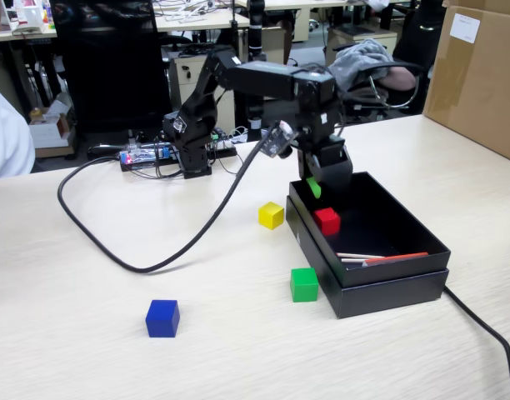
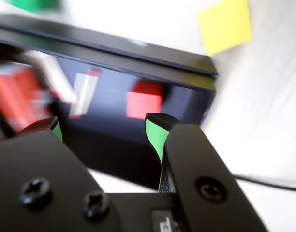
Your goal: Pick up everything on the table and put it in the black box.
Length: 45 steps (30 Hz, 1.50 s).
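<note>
Gripper (image 2: 107, 130): we find it poised over the far-left corner of the black box (image 1: 388, 287), jaws parted wide and empty, green pads facing each other across a clear gap. We judge this the posture of a drop just made.

Red cube (image 1: 327, 220): inside the box, just below and ahead of the gripper, resting free on the floor.

Yellow cube (image 1: 271, 215): on the table (image 1: 88, 333), outside the box wall, just beside the gripper and likely the handiest next pick.

Green cube (image 1: 304, 284): on the table by the box's outer left wall, nearer the camera than the gripper.

Blue cube (image 1: 162, 318): well apart from the gripper, across the black cable (image 1: 155, 262).

Thin sticks (image 1: 380, 257): lying in the box, beyond the red cube.

Obscured: the wrist view is motion-blurred; the left pad is half-hidden by the gripper body, and the green cube is cut by the top edge. In the fixed view we see only one pad.
</note>
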Each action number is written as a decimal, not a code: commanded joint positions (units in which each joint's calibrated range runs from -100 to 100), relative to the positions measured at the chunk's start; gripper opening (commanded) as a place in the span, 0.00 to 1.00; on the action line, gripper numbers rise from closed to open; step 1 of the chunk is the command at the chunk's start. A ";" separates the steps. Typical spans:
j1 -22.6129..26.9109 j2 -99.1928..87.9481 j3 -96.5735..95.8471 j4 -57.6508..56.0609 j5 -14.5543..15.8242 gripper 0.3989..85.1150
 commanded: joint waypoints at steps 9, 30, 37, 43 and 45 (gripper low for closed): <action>-14.99 -20.68 -2.70 0.24 -8.79 0.54; -23.69 33.02 34.47 0.32 -10.70 0.56; -23.79 43.35 38.37 0.50 -10.70 0.56; -24.13 48.63 40.45 1.79 -11.09 0.56; -24.13 49.66 40.45 1.79 -11.18 0.56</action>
